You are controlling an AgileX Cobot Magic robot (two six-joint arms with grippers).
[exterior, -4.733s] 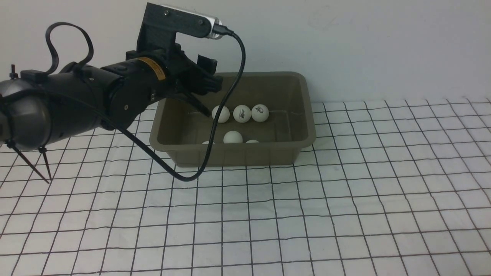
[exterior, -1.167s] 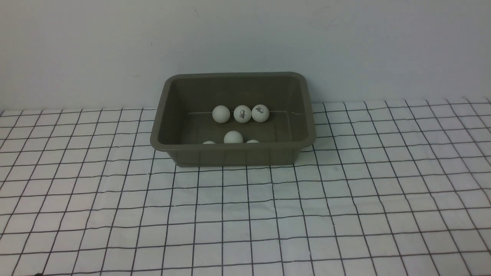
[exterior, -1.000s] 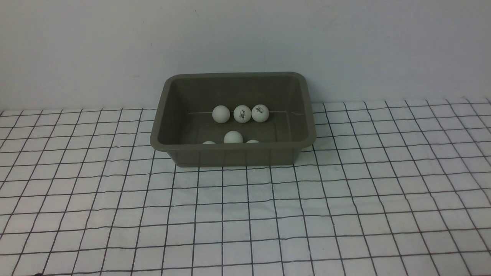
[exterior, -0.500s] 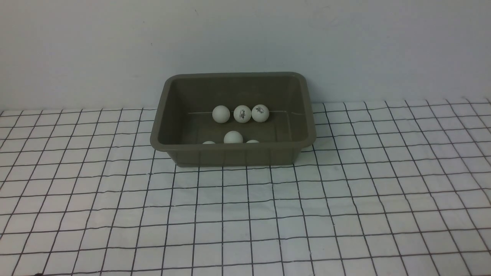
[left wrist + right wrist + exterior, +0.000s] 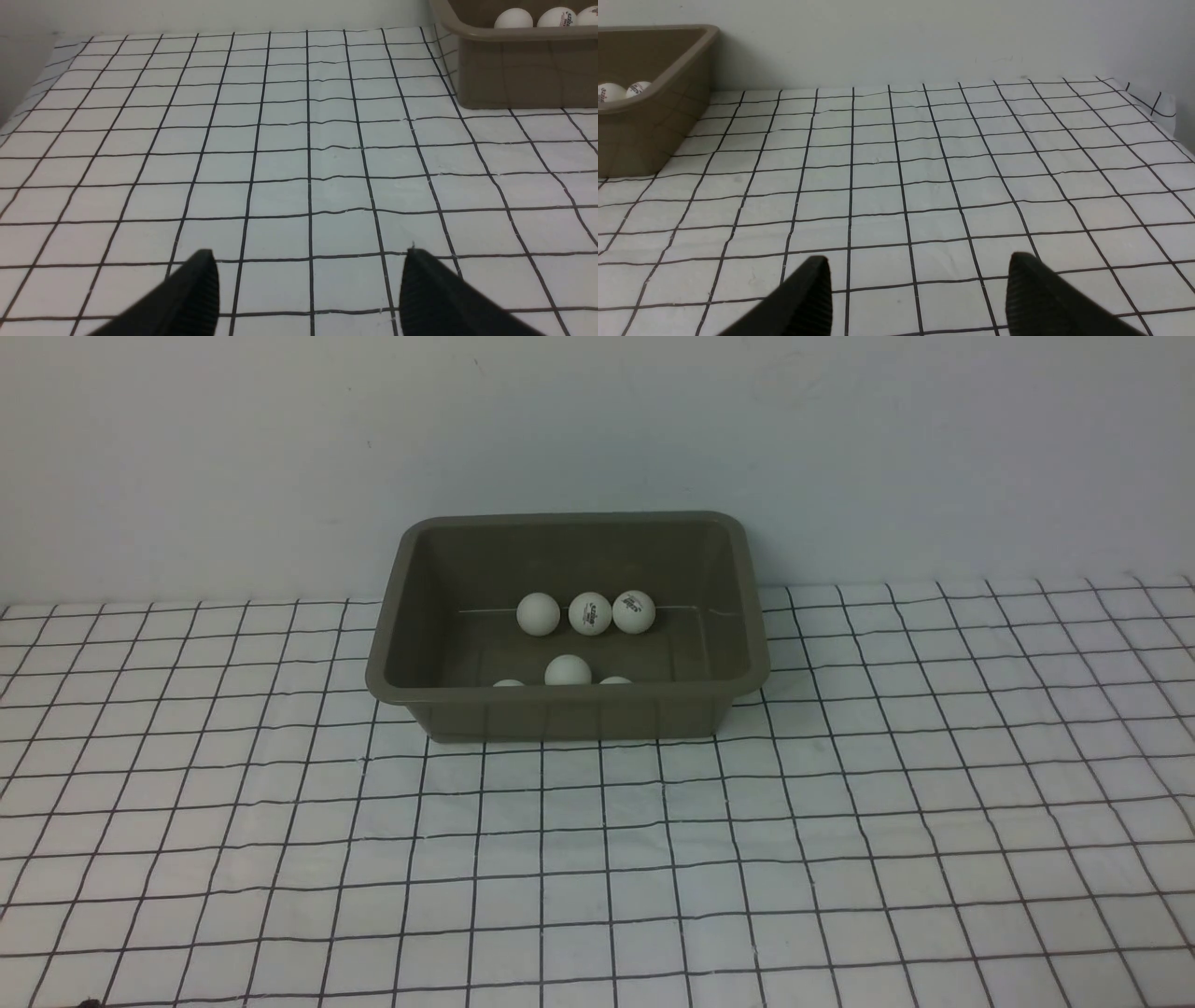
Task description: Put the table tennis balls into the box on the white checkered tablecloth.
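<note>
Since every visible ball (image 5: 568,669) sits in the box (image 5: 569,702), the left gripper (image 5: 308,289) and right gripper (image 5: 917,294) hang open, empty, apart from it.

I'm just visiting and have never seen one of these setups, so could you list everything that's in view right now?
Table tennis balls: six showing, white, all inside the box; three in a row at its far side, one nearer the front, two more peeking over the front rim. Any others would be hidden by that rim.
Box: one, olive-grey, on the tablecloth close to the wall.
Tablecloth: one, white with thin black grid lines, slightly wrinkled, covering the surface.
Wall: plain, pale, behind the box.
Left gripper: black, open, holding nothing, over bare cloth, with the box off to one side.
Right gripper: black, open, holding nothing, over bare cloth, with the box off to one side.
</note>
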